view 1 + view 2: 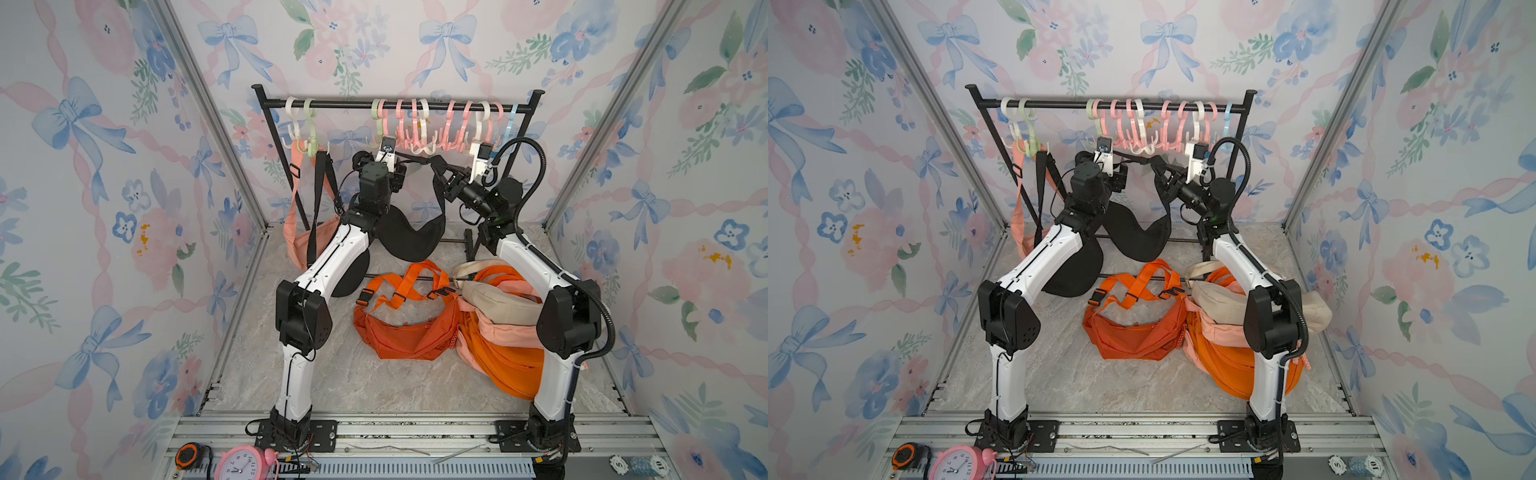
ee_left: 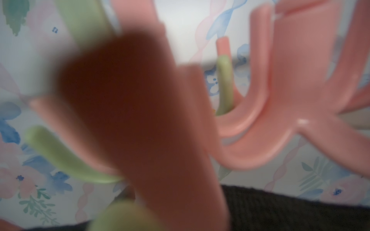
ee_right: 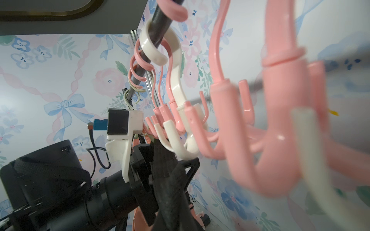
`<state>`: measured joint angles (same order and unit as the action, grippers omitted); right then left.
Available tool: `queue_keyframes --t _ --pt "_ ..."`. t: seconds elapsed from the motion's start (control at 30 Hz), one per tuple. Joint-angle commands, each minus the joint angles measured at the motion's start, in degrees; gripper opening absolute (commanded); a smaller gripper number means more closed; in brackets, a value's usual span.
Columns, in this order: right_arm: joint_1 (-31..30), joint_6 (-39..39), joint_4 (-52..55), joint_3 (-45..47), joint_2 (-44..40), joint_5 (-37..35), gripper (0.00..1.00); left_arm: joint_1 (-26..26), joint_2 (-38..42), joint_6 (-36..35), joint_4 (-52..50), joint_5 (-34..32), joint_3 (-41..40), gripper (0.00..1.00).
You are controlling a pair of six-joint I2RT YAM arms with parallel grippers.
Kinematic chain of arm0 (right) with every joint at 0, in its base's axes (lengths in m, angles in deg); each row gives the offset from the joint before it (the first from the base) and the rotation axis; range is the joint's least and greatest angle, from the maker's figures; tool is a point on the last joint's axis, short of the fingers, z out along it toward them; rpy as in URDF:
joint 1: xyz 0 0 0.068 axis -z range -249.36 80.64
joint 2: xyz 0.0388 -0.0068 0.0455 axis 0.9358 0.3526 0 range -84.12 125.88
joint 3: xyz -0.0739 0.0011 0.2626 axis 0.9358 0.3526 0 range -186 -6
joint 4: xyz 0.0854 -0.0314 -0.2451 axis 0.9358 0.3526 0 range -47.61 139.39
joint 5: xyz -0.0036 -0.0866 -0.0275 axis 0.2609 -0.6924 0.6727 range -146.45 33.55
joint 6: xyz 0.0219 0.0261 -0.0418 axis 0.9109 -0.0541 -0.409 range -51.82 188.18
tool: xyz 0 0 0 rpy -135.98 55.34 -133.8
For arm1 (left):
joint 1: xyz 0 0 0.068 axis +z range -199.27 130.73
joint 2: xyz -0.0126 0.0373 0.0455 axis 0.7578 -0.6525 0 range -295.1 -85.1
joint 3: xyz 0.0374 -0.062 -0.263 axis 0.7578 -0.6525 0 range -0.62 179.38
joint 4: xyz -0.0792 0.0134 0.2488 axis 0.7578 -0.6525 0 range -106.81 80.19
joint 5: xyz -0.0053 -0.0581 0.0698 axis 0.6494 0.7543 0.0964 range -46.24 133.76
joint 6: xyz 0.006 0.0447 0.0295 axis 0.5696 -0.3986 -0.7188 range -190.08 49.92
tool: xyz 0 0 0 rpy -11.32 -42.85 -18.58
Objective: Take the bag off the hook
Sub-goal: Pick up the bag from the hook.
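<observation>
Bag (image 1: 409, 243) hangs low between my two arms, below the rail (image 1: 395, 106), its black body sagging in front of the rack in both top views. Its strap (image 1: 415, 157) runs nearly level from arm to arm, just beneath the prongs of the hooks (image 1: 415, 137). My right gripper (image 1: 441, 169) is pinched tight on that strap, and from it the webbing drops to the bag's far end. From the right wrist I see my left gripper (image 3: 170, 160) with its jaws apart, one on each side of the strap; I cannot tell whether they touch it. A white hook (image 3: 176, 112) curves right over the strap there, and I cannot tell whether the webbing sits on its prong or clear of it. My left wrist view is mostly blur: pink and green hooks close against the lens, and black webbing along one edge. An orange bag (image 1: 399, 332) lies on the floor between the arms, and a peach bag (image 1: 299, 245) hangs at the rail's far-left hooks.
</observation>
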<state>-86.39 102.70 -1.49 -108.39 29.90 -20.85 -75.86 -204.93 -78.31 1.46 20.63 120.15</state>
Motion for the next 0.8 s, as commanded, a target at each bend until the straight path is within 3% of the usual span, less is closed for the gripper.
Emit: queue_keyframes --t 0.0,0.07,0.13,0.17,0.77 --pt "1.21 2.13 -3.96 -0.31 -1.73 0.88 0.00 0.13 1.57 -2.04 6.55 -1.42 -3.10 0.60" --pt "1.46 3.54 -4.77 -0.56 -1.48 0.83 0.00 0.13 2.44 -2.91 9.09 -2.13 -5.48 0.41" --pt "1.52 4.59 -5.57 -0.55 -1.26 0.89 0.00 0.22 3.93 -3.85 13.69 -1.65 -9.48 0.10" --pt "1.57 4.74 -5.69 -0.54 -1.25 0.90 0.00 0.22 4.57 -3.91 15.72 -1.48 -11.14 0.00" --pt "-0.14 5.54 -6.74 0.18 -2.59 1.38 0.00 -0.30 17.32 2.33 20.68 4.35 -24.11 0.00"
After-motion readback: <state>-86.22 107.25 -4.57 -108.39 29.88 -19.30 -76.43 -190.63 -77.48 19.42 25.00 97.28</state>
